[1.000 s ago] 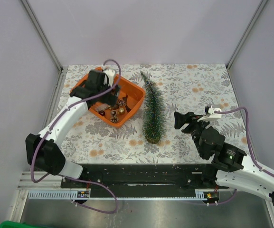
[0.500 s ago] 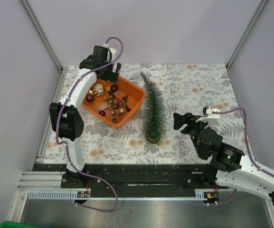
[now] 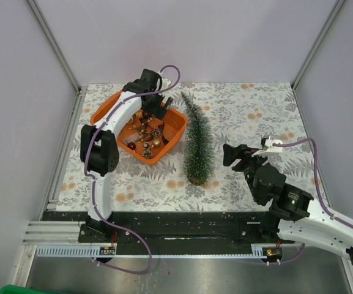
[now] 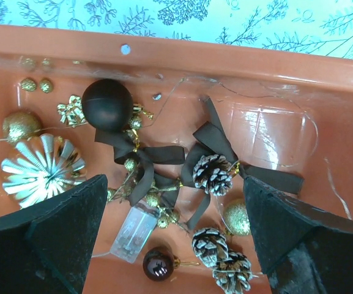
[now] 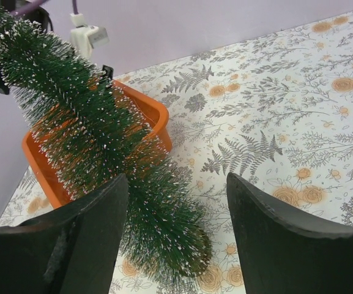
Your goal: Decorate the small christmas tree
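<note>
Plainly early in the job. The small christmas tree (image 3: 196, 144) appears to stand upright on the floral table cover (image 3: 256, 110), tip up, round base down, just beside the right rim of the orange tray (image 3: 175, 125). Its frosted needles carry nothing: no ball, bow or cone shows on it in the top view or the right wrist view.

All the trimmings sit in the tray:
- a dark ball (image 4: 107, 105)
- brown ribbon bows (image 4: 158, 154)
- pine cones (image 4: 211, 174)
- a fluted gold ornament (image 4: 40, 171)
- a gold glitter ball (image 4: 21, 125)
- a small clear box (image 4: 133, 226), perhaps a battery case for fine wire lights; cannot be sure

The left gripper (image 4: 173, 202) hangs over the tray's far half, fingers spread wide, nothing between them. The bows and cones lie below the gap.

The right gripper (image 5: 176, 202) is also spread and empty. It is well above the table to the right of the tree, apart from it.

Judgement:
- Done: nothing.
- Left: likely lifting each trimming out and setting it in the needles.
- The tangle of ribbon and wire may drag several pieces up together.
</note>
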Available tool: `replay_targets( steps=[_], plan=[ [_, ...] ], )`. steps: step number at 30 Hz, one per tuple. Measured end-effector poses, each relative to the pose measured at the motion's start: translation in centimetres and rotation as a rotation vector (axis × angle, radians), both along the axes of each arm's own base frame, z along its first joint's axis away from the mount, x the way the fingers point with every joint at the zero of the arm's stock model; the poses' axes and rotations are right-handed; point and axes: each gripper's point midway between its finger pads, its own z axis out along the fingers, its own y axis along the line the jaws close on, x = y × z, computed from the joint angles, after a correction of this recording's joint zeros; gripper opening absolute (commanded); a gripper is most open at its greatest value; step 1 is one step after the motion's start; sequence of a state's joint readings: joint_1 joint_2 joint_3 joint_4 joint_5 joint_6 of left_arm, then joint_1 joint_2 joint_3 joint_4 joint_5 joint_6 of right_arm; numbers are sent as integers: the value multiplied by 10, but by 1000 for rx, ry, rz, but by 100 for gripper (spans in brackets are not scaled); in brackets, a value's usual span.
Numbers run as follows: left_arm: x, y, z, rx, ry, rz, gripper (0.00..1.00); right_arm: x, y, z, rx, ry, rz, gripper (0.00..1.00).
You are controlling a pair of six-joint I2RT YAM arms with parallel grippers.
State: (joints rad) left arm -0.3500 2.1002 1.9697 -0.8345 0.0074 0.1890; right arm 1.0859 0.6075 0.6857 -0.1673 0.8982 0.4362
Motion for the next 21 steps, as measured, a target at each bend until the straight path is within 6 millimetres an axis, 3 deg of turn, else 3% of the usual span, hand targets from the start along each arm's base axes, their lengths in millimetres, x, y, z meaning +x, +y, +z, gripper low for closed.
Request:
replay_targets(
  steps=[4, 12, 21],
  plan=[
    [5, -4, -20, 36, 10, -24, 94, 1, 1, 2, -4, -8, 1, 72],
    [21, -6, -41, 68, -10, -32, 87, 2, 3, -1, -15, -8, 2, 70],
    [34, -7, -56, 55, -39, 34, 99, 4, 7, -9, -39, -2, 4, 68]
  ],
)
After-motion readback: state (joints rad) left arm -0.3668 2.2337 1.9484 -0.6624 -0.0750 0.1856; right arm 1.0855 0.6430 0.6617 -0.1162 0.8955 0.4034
